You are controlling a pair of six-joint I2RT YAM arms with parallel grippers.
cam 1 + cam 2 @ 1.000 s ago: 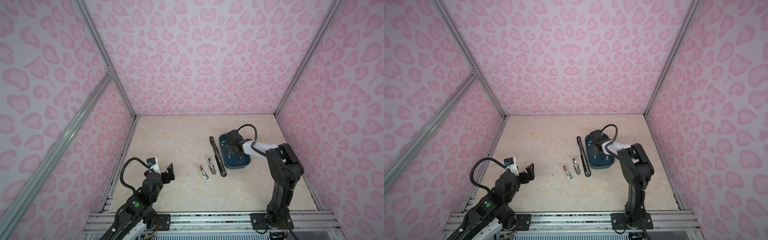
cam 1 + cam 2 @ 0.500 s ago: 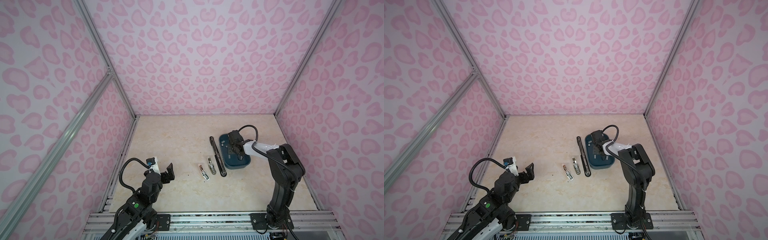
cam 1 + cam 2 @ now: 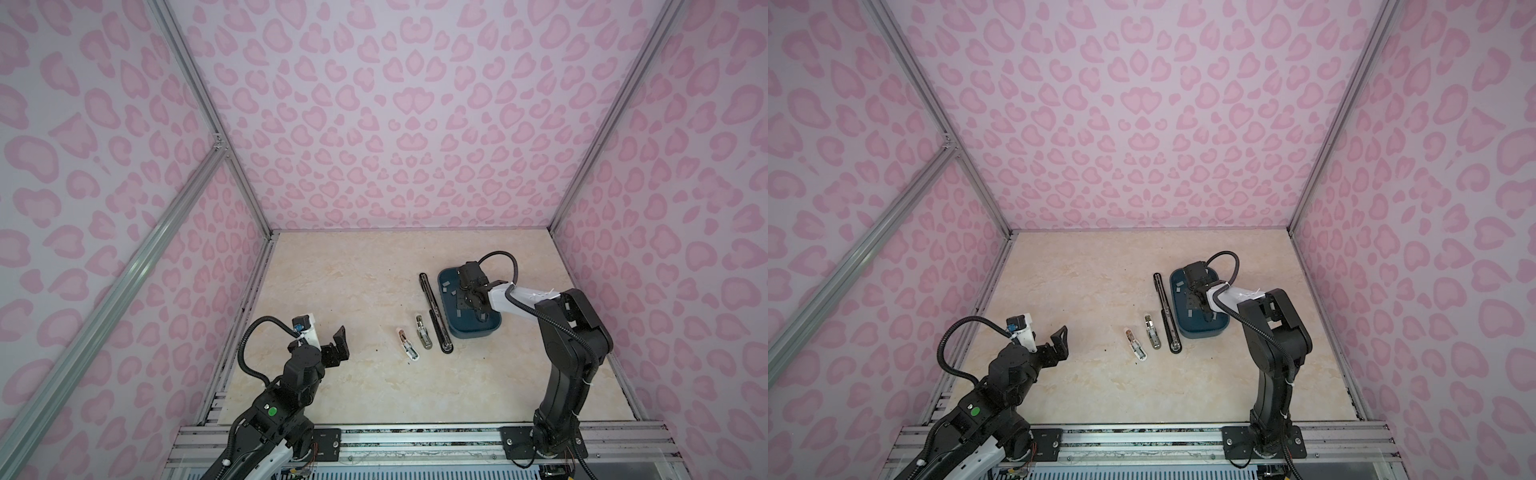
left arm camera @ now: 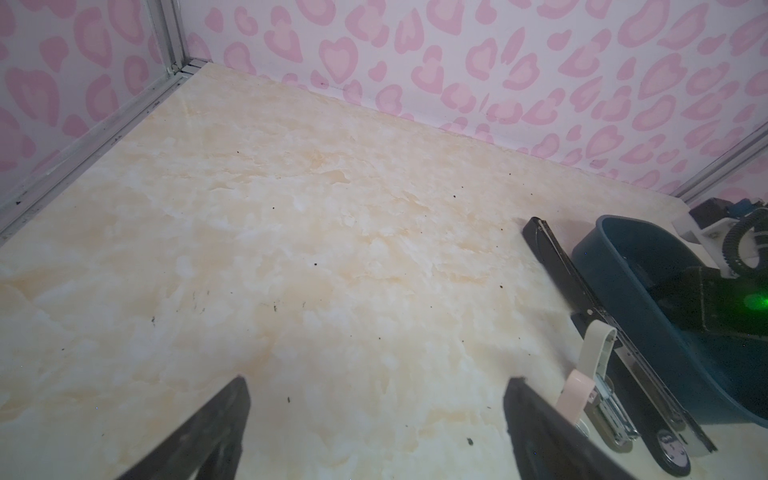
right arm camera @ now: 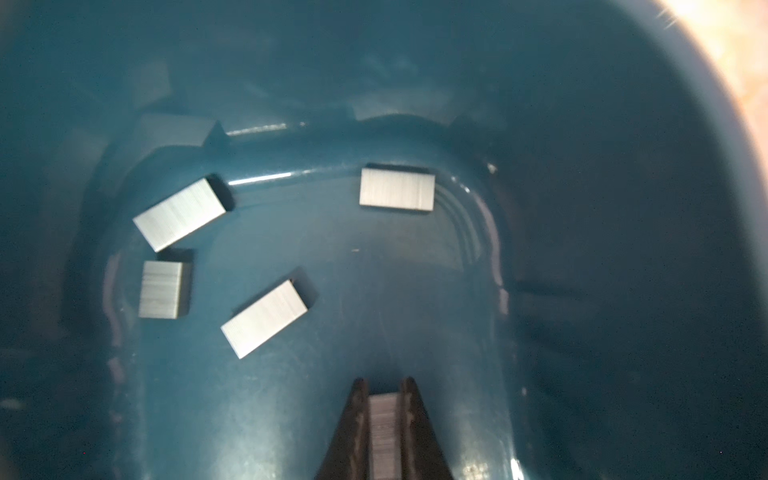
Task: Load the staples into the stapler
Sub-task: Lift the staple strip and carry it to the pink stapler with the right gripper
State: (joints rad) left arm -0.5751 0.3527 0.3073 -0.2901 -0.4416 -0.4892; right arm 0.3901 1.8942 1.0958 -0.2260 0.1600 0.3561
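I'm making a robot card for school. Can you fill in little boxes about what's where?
right gripper: inside the blue tray, shut on one staple strip
loose strips: at least four on the tray floor
left gripper: open, holding nothing
pink stapler, beige stapler: lying open on the table
long black stapler: beside the tray
staples loaded: not yet

- Beige marbled tabletop (image 3: 353, 282), bearing a blue tray (image 3: 473, 333).
- Long black stapler (image 3: 434, 311), just left of the tray.
- Cream stapler (image 3: 423, 331) and pink stapler (image 3: 407, 343), farther left of the tray.
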